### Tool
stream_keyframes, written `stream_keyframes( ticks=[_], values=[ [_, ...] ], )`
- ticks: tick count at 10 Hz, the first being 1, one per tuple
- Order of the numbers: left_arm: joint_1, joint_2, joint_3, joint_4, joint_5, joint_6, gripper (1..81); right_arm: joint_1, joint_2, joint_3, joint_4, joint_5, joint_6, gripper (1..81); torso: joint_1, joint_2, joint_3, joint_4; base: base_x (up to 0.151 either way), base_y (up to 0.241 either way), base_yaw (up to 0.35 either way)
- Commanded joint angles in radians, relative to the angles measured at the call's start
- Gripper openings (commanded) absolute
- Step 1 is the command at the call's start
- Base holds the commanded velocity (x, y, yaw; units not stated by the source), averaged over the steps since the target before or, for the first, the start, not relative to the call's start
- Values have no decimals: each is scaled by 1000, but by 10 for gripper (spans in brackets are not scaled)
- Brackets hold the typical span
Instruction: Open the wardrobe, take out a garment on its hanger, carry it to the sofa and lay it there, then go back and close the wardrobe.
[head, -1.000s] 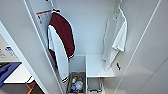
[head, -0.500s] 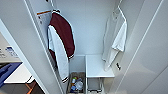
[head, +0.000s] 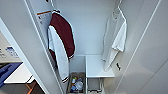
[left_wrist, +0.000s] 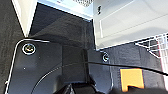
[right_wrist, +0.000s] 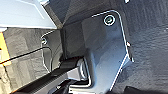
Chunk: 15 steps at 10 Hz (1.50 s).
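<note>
The wardrobe (head: 87, 37) stands open; the garment (head: 117, 41) hangs at its right. Light and limp, we judge (best lifted by its hanger). Grip state: we cannot tell.

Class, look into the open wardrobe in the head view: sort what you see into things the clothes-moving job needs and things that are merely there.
Belongs to the job:
wardrobe, standing open
white garment, hanging at the right
its hanger, barely visible at the top

Just there:
maroon jacket with white sleeves, hanging at the left
white shelf
bin of bottles on the wardrobe floor
</note>
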Motion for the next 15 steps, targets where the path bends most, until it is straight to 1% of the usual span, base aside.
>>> stream_keyframes(
  ticks=[1, 3, 4, 5, 7, 9, 11, 12, 13, 14, 15],
  values=[
    [-53, 12, -32, -82, -50, -3, 811, -33, 99, -80, -48, -13, -56, 811, 0, 0, 0, 0, 0, 0, 0],
    [-64, 44, -52, -222, -231, -5, 811, -35, 149, -106, -54, -10, -57, 811, 0, 0, 0, 0, 0, 0, 0],
    [-82, 59, -63, -295, -299, -3, 811, -33, 164, -104, -65, -10, -57, 811, 0, 0, 0, 0, 0, 0, 0],
    [-113, 74, -75, -332, -308, -5, 811, -29, 177, -98, -66, -10, -56, 811, 0, 0, 0, 0, 0, 0, 0],
    [-169, 105, -116, -410, -305, -6, 811, -23, 180, -72, -66, -10, -54, 811, 0, 0, 0, 0, 0, 0, 0],
    [-214, 151, -187, -464, -300, -6, 811, -29, 189, -78, -65, -8, -54, 811, 0, 0, 0, 0, 0, 0, 0],
    [-240, 216, -274, -522, -308, -6, 811, -24, 180, -55, -65, -10, -54, 811, 0, 0, 0, 0, 0, 0, 0],
    [-243, 251, -322, -570, -323, -6, 811, -23, 172, -37, -65, -10, -54, 811, 0, 0, 1, 0, 0, 0, 0],
    [-252, 286, -375, -611, -373, -5, 811, -18, 169, -26, -65, -10, -54, 811, 0, 0, 0, 0, 0, 0, 0],
    [-260, 320, -436, -663, -406, 0, 811, -17, 161, -12, -65, -10, -54, 811, 0, 0, 0, 0, 0, 0, 0],
    [-265, 345, -489, -686, -408, 2, 811, -17, 151, -2, -65, -10, -54, 811, 0, 0, 0, 0, 0, 0, 0]
  ],
)
